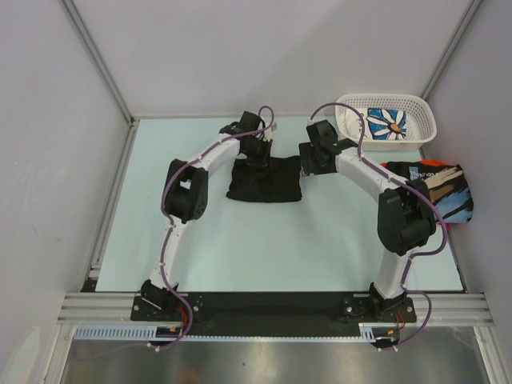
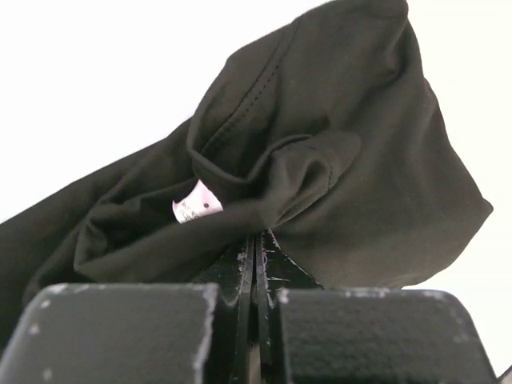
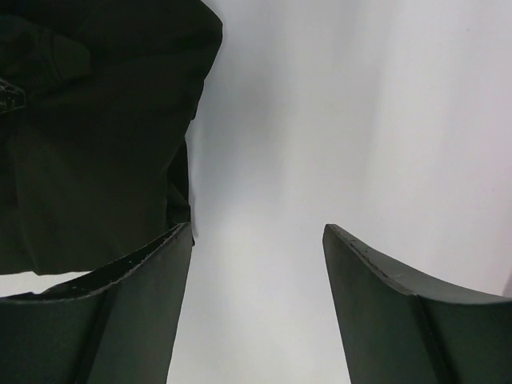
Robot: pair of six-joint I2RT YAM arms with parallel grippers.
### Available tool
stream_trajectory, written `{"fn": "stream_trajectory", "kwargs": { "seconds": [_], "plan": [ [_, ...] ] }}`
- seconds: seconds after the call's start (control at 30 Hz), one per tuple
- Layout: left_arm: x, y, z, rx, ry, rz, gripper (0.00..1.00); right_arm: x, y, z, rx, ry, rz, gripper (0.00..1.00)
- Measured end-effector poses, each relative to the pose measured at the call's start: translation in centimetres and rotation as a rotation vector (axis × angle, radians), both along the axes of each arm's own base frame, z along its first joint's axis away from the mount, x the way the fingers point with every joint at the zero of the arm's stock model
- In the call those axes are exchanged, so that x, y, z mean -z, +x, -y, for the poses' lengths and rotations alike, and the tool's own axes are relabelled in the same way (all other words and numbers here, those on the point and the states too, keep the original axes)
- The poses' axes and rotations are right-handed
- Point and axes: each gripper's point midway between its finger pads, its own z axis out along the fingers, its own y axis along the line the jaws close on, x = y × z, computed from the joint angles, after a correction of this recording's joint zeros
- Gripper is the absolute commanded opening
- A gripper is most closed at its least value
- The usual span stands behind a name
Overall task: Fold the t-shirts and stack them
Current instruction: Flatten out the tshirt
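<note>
The table (image 1: 240,248) carries the black t-shirt (image 1: 264,182), a rumpled dark block lying just on the near side of the left claw (image 2: 254,240). That claw is clamped tight on a bunch of the shirt's far edge, and the cloth puckers straight out of its tips. The bite looks like a gathered wad, not a single hem. A lift from here would likely drag several layers at once and spoil whatever fold is there, or the wad could slide out.

The right claw (image 3: 256,240) stands wide with nothing between its jaws, and the shirt's edge sits just to its left. With only one spot held, a pull could twist the shirt askew.

Well to the right of that claw lies the pile of printed shirts (image 1: 438,190), close to the right arm's elbow, so a wide swing might nudge it. Beyond it sits the basket (image 1: 424,112) holding the daisy shirt (image 1: 386,122).

The small neck label (image 2: 196,202) sits just above the left claw's tips.
</note>
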Motion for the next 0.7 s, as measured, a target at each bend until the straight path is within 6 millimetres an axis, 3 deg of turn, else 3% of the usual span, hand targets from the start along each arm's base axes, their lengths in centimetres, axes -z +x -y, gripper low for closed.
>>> {"fn": "stream_trajectory", "kwargs": {
  "seconds": [0.1, 0.17, 0.27, 0.4, 0.47, 0.53, 0.6, 0.7],
  "plan": [
    [-1.4, 0.2, -0.4, -0.017, 0.016, 0.034, 0.0, 0.1, -0.4, 0.1, -0.001, -0.001, -0.004, 0.71],
    [-3.8, 0.4, -1.0, -0.04, 0.027, 0.083, 0.0, 0.4, -0.7, 0.0, -0.004, -0.003, -0.013, 0.71],
    [-10.6, 0.8, -1.9, -0.096, 0.006, 0.213, 0.0, 1.0, -1.2, -0.1, -0.011, -0.008, -0.028, 0.7],
    [-22.5, -1.0, -4.2, -0.205, -0.069, 0.451, 0.0, 0.9, -1.3, -0.3, -0.015, -0.007, -0.028, 0.7],
    [-27.6, -3.0, -6.6, -0.281, -0.096, 0.572, 0.0, 0.7, -1.4, -0.3, -0.017, -0.005, -0.023, 0.7],
    [-30.9, -4.9, -9.4, -0.364, -0.091, 0.657, 0.0, 0.3, -1.5, -0.4, -0.018, 0.0, -0.014, 0.7],
    [-32.9, -6.2, -13.7, -0.482, -0.06, 0.72, 0.0, -0.1, -1.8, -0.4, -0.024, 0.008, -0.01, 0.7],
    [-34.6, -6.6, -22.3, -0.727, 0.065, 0.795, 0.0, -0.6, -2.3, -0.6, -0.033, 0.019, -0.001, 0.7]
  ]
}}
